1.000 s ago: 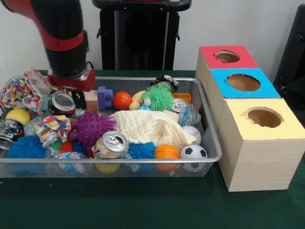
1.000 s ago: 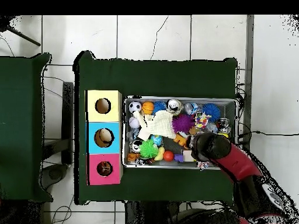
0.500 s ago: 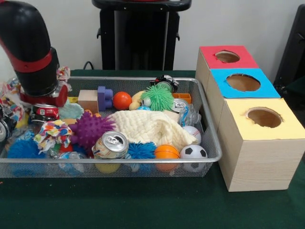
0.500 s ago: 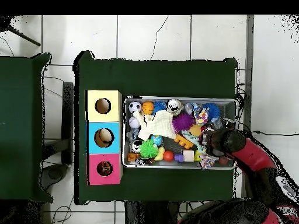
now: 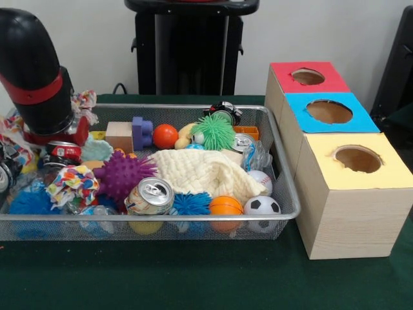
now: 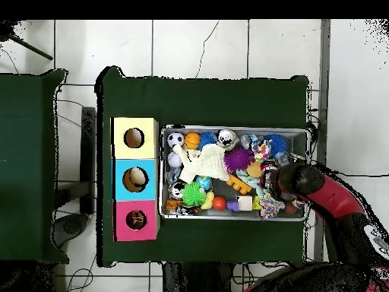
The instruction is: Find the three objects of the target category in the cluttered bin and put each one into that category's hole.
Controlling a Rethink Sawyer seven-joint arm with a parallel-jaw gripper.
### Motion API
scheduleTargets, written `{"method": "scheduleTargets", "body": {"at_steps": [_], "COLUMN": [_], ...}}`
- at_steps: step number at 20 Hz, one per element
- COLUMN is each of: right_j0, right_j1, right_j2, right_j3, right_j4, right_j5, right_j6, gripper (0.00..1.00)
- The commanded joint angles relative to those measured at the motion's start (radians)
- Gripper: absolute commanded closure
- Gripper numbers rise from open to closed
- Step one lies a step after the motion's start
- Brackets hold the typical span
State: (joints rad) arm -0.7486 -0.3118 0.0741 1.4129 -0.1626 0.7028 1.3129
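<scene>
The wire bin (image 5: 161,216) is packed with clutter. A silver can (image 5: 150,196) lies near the front and another can (image 5: 242,142) sits at the back right. A red-and-silver can (image 5: 62,152) lies directly under the arm's wrist at the bin's left end. My gripper (image 5: 57,143) is hidden beneath the black and red wrist, just above that can. Also in the bin are an orange ball (image 5: 165,135), a soccer ball (image 5: 261,205), a purple spiky ball (image 5: 122,173) and a cream cloth (image 5: 206,171). From overhead, the wrist (image 6: 295,182) covers the bin's right end.
Right of the bin stand three boxes with round holes: red (image 5: 308,77), blue (image 5: 329,111) and yellow (image 5: 357,158). In the overhead view they sit left of the bin (image 6: 235,128). A wooden block (image 5: 119,135) and a purple block (image 5: 141,131) lie at the back.
The arm swung from the bin's back left out to its far left end in the front view, uncovering the blocks. In the last half second it barely shifted.
</scene>
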Motion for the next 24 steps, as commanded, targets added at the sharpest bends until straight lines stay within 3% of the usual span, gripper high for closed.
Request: {"method": "scheduleTargets", "body": {"at_steps": [1, 9, 13, 18, 24], "right_j0": [-0.047, -0.070, -0.074, -0.084, -0.073], "right_j1": [0.142, 0.264, 0.298, 0.305, 0.302], "right_j2": [0.161, 0.323, 0.390, 0.458, 0.487], "right_j3": [-0.176, -0.458, -0.546, -0.571, -0.591], "right_j4": [-0.150, -0.246, -0.293, -0.333, -0.357], "right_j5": [-0.063, 0.110, 0.185, 0.212, 0.244], "right_j6": [-0.256, -0.500, -0.598, -0.678, -0.694], "gripper": [1.00, 1.00, 1.00, 1.00, 1.00]}}
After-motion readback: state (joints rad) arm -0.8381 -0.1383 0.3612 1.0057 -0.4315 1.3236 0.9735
